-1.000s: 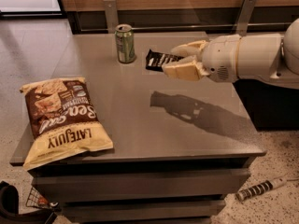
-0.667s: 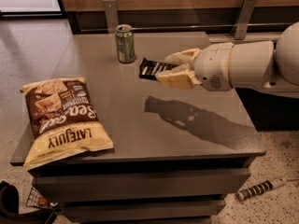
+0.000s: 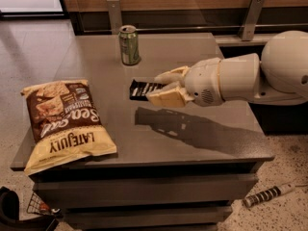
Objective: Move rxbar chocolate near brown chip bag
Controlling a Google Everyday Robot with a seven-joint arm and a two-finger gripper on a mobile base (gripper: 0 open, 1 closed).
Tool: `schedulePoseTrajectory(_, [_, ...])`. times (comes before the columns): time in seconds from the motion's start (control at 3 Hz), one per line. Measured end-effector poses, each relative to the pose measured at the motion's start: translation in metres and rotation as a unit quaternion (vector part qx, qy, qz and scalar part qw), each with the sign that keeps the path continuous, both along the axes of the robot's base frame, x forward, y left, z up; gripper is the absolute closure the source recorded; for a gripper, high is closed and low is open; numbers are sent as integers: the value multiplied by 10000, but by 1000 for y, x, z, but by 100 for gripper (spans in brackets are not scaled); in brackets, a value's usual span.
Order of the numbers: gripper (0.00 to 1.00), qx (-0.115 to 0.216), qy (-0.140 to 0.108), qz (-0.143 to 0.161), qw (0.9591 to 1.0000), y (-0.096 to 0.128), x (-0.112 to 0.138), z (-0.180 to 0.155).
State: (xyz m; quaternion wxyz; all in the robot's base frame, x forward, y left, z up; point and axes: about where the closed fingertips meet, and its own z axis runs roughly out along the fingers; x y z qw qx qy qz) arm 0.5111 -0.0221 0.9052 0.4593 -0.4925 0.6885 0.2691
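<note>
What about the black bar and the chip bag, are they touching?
Apart. The camera view shows the rxbar chocolate held in the gripper over mid-table, with bare table between it and the brown chip bag.

The rxbar chocolate [image 3: 139, 89] is held between the fingers of the gripper [image 3: 154, 89], raised over mid-table [image 3: 202, 52], with a shadow cast beneath. The brown chip bag [image 3: 65, 121] is laid flat at the left edge. A green can [image 3: 129, 44] is stood upright behind.
</note>
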Motion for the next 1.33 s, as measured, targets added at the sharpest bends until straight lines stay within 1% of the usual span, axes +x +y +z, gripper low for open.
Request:
schedulePoseTrajectory(0.33, [74, -18, 18, 84, 10000, 5, -4, 0])
schedulePoseTrajectory(1.33, [5, -37, 10, 146, 9999, 11, -7, 1])
